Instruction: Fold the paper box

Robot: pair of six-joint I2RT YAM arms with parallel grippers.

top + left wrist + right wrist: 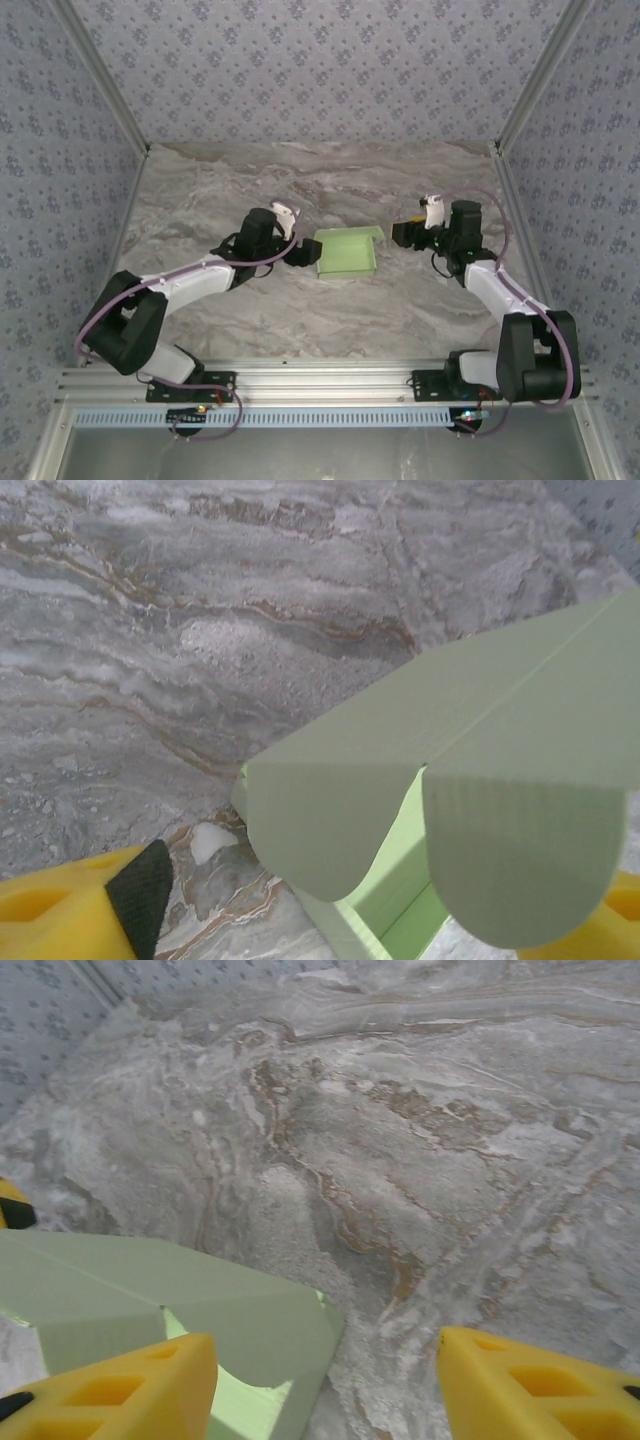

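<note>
- A grey and brown marbled worktop (300, 310) fills the floor of a booth. Pale blue patterned walls (320, 60) stand on three sides.
- A ribbed metal rail (320, 383) runs along the near edge and carries both arm bases.
- The left arm (190, 280), white and black with a lilac cable, reaches from the near left corner toward the middle of the worktop.
- The right arm (500, 295), built the same way, rises from the near right corner and bends in toward the middle.
- The paper box (347, 253), pale light green, lies flat near the middle of the worktop, between the two arms. From above it reads as a shallow rectangle with a raised panel along its far edge.
- The left end effector (303, 253) sits just beside the box's left edge, too close to tell whether they touch. In the left wrist view its yellow fingers (60, 910) stand wide apart. The box sits between them, and bare marble shows between the box and the left finger.
- The right end effector (402, 235) sits near the box's right edge, a little apart from it. In the right wrist view its yellow fingers (540, 1385) are partly open with marble and part of the box showing between them, gripping nothing. The green card lies partly behind the left finger.
- Two rounded, scalloped flaps (520, 860) hang from the box's top panel over a brighter green opening.
</note>
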